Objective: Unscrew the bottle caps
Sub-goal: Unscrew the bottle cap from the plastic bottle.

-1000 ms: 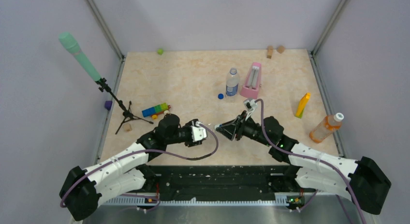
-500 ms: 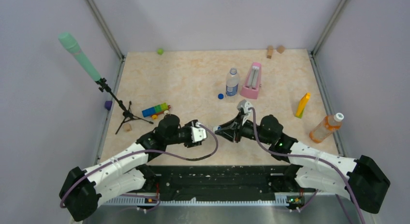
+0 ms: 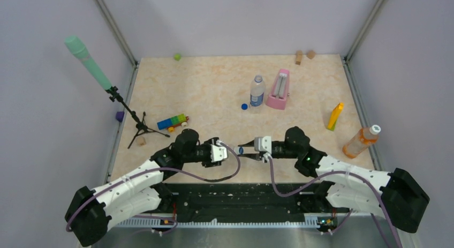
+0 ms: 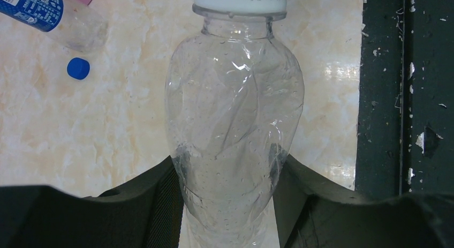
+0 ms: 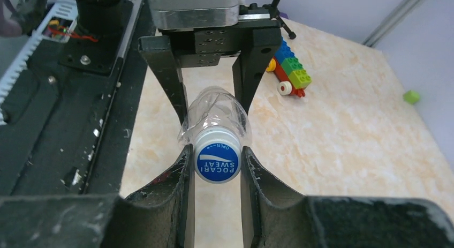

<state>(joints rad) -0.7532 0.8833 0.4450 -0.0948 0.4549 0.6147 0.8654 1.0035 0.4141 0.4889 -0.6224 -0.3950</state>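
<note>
In the top view, the left gripper (image 3: 227, 150) and the right gripper (image 3: 245, 150) meet nose to nose at lower centre of the frame, just above the dark base rail. Between them lies the plain clear plastic bottle (image 3: 234, 149), held level and hard to make out from here. Its white cap with a blue printed top (image 3: 241, 150) faces the right gripper. Up the table, right of centre, stands the short clear bottle with a blue label (image 3: 257, 92), just beside the pink metronome (image 3: 278, 90). A loose dark blue round cap (image 3: 244, 106) lies near that bottle's foot. At the right edge leans the orange-tinted bottle (image 3: 361, 142), its small white cap (image 3: 375, 129) on. A slim yellow object (image 3: 335, 117) is near it. The coloured toy block car (image 3: 172, 121) sits at mid left.

In the left wrist view, the left gripper's black fingers (image 4: 160, 205) are clamped on both sides of the clear bottle's body, which dents slightly where they press. The white cap fills the top centre. The loose blue cap lies on the marbled table at upper left, near the labelled bottle in the corner.

In the right wrist view, the right gripper's fingers (image 5: 182, 194) are closed on the sides of the cap, which sits at frame centre and reads POCARI SWEAT and OPEN. Behind it, the left gripper's fingers pinch the bottle. The toy block car is at upper right, and a small green cube (image 5: 411, 96) lies at the right edge.
</note>
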